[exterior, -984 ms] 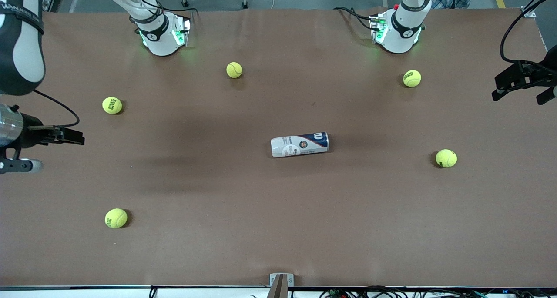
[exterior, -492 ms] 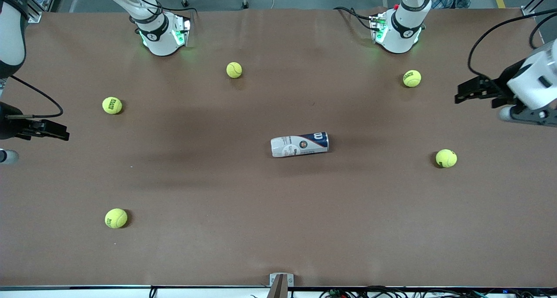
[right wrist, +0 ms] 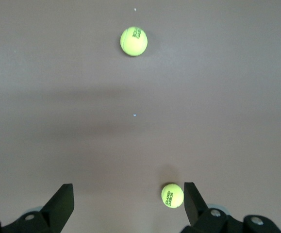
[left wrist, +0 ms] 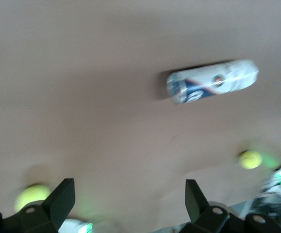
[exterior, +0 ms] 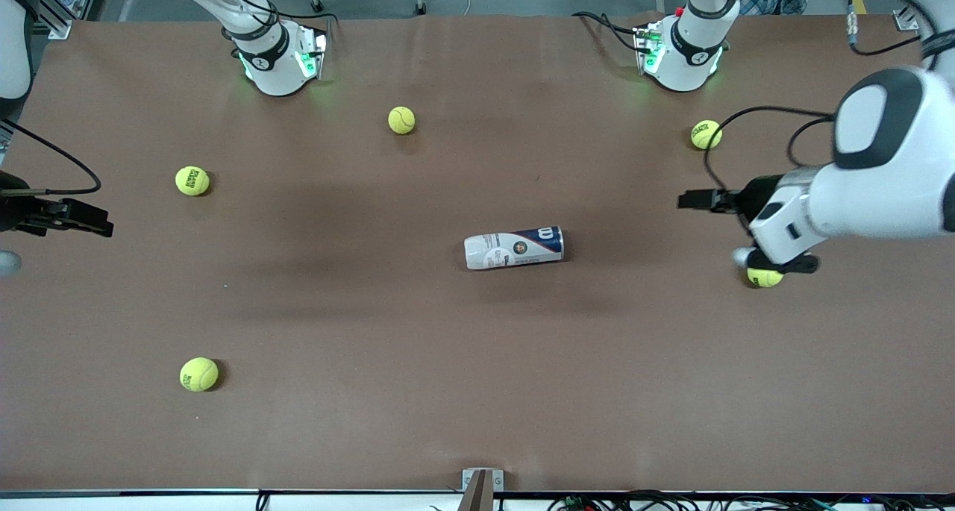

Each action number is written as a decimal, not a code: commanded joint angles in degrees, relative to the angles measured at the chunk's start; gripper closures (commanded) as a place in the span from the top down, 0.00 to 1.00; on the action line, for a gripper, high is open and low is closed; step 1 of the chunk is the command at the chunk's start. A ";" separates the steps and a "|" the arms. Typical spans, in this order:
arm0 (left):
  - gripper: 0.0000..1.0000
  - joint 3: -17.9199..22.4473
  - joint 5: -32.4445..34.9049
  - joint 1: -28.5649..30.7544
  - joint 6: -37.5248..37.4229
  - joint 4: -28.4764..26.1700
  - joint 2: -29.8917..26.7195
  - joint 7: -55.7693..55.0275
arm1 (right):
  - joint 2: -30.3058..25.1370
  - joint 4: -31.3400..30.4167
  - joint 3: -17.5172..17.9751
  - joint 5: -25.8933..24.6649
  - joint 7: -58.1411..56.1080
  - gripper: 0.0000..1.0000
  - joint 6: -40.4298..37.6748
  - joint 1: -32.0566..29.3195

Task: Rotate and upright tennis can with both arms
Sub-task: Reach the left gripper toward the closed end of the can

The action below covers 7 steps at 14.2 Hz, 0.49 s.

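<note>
The tennis can (exterior: 513,248) lies on its side near the middle of the brown table (exterior: 418,392), white end toward the right arm's end and navy end toward the left arm's. My left gripper (exterior: 690,199) hangs open over bare table between the can and the left arm's end, apart from the can. In the left wrist view the can (left wrist: 212,81) lies well ahead of the open, empty left gripper (left wrist: 128,200). My right gripper (exterior: 93,220) hangs open at the right arm's end of the table; the right wrist view shows the right gripper (right wrist: 128,200) empty.
Several yellow tennis balls lie loose: one (exterior: 401,120) near the right arm's base, one (exterior: 706,134) near the left arm's base, one (exterior: 765,277) partly under the left wrist, two (exterior: 192,180) (exterior: 198,374) toward the right arm's end. A bracket (exterior: 482,481) sits at the table's near edge.
The left arm has swung in from the table's end toward the can, now covering part of a ball. The right gripper has drawn back slightly toward its table end. The can has not moved.
</note>
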 commanded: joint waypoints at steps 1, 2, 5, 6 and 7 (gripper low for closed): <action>1.00 -0.25 -8.96 -1.30 12.31 -10.14 -0.68 -0.94 | -3.56 -3.71 0.69 0.68 -0.35 1.00 -0.92 -0.96; 1.00 -0.60 -12.04 -2.01 16.10 -11.91 0.37 -0.86 | -4.96 -5.12 0.69 0.68 -0.35 1.00 -0.57 -0.96; 1.00 -1.22 -20.92 -4.55 24.29 -13.77 5.47 0.20 | -7.69 -7.93 0.60 0.68 -0.35 1.00 -0.48 -0.35; 1.00 -1.48 -23.12 -5.17 28.40 -14.38 6.87 0.63 | -9.09 -9.60 0.60 0.68 -0.35 1.00 0.22 -0.43; 1.00 -2.62 -26.01 -5.27 32.71 -15.35 8.11 2.12 | -10.15 -10.84 0.60 0.68 -0.35 1.00 0.49 -0.61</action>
